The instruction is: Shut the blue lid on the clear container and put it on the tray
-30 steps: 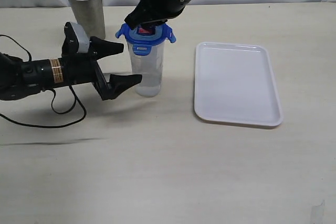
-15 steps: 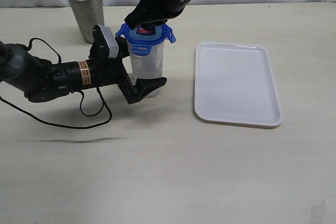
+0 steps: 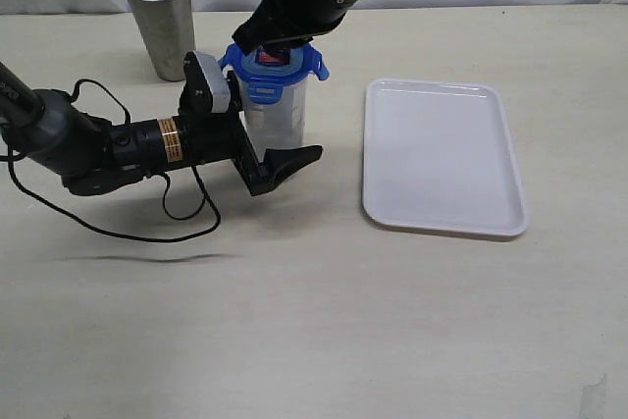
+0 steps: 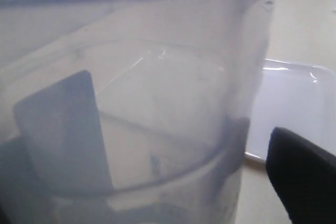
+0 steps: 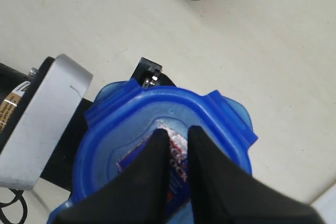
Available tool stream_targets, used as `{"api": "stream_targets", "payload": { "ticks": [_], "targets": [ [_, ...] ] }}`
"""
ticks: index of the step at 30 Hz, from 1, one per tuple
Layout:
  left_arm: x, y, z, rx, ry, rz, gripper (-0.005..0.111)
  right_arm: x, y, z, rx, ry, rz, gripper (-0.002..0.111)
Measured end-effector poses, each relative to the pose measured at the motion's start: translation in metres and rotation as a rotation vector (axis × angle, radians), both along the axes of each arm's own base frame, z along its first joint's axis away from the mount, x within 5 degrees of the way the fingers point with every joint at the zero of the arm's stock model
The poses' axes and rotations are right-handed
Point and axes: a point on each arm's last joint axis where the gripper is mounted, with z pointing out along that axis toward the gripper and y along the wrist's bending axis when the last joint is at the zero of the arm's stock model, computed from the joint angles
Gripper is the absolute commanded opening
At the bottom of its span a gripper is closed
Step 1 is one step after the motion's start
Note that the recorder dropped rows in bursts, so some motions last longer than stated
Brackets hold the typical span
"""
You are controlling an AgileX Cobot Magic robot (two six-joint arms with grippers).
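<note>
A metal cup [image 3: 157, 17] stood at the counter's [image 3: 343, 321] far left. Near it, the left gripper's [image 3: 291, 130] jaws were spread wide, straddling the container [image 3: 267, 134], the near one clear of its wall. The lid [image 3: 273, 74] sat on the container's rim. The right gripper's [image 5: 178, 137] jaws, nearly clenched, pressed onto the lid's label. The tray [image 3: 442, 154] lay apart, rightward.

One blue lid [image 3: 274, 68], one clear container [image 3: 276, 134], one white tray [image 3: 442, 159], one metal cup [image 3: 160, 17] — one left hand [image 3: 289, 130], one right hand [image 5: 177, 139]
</note>
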Motion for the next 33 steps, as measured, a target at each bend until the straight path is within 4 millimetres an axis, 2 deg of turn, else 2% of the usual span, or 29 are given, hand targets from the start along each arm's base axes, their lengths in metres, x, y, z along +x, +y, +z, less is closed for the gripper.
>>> {"api": "stream_targets", "payload": {
  "ticks": [19, 21, 23, 31, 33],
  "targets": [
    [0.0042, 0.0016, 0.0018, -0.018, -0.007, 0.050, 0.099, -0.0003, -0.0001, 0.0002, 0.002, 0.009, -0.007, 0.014],
    [0.0042, 0.0016, 0.0018, -0.018, -0.007, 0.050, 0.090, -0.0003, -0.0001, 0.0002, 0.002, 0.010, -0.009, 0.014],
    [0.0042, 0.0016, 0.0018, -0.018, -0.007, 0.050, 0.076, -0.0003, -0.0001, 0.0002, 0.002, 0.010, -0.009, 0.014],
    [0.0041, 0.0016, 0.0019, -0.024, 0.002, 0.051, 0.003, -0.0007, -0.0002, 0.0000, 0.000, 0.013, -0.007, 0.014],
    [0.0038, 0.0014, 0.0018, -0.023, 0.003, 0.046, 0.000, -0.0007, -0.0002, 0.0000, 0.000, 0.013, -0.007, 0.015]
  ]
}}
